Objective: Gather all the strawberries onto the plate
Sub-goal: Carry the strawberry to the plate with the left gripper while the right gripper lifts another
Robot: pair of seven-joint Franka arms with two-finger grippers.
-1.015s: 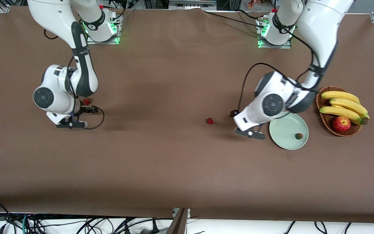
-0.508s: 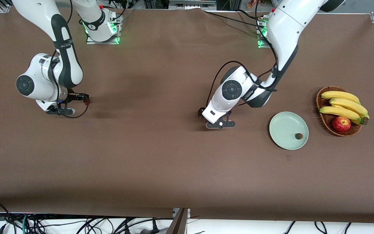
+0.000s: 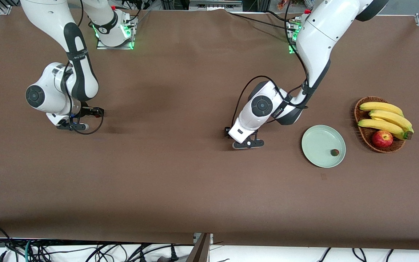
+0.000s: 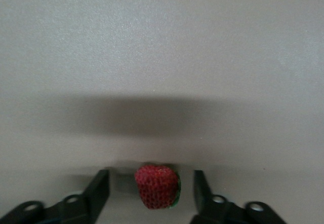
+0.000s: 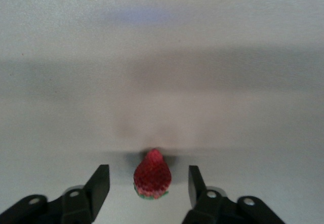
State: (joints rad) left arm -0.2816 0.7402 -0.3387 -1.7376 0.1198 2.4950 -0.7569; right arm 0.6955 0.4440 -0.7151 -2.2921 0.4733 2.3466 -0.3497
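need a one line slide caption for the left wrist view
Left end effector open and straddling a strawberry on the table.

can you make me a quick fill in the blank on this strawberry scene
1. The plate holds ____ strawberry.
2. The left end effector has its fingers ____ around a strawberry.
3. The apple lies in the ____ with the bananas.

Missing words: one; open; basket

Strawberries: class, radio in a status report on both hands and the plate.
Left hand open, astride a strawberry mid-table. Right hand open, astride another strawberry at its end. Third berry on plate. Nothing in the way.
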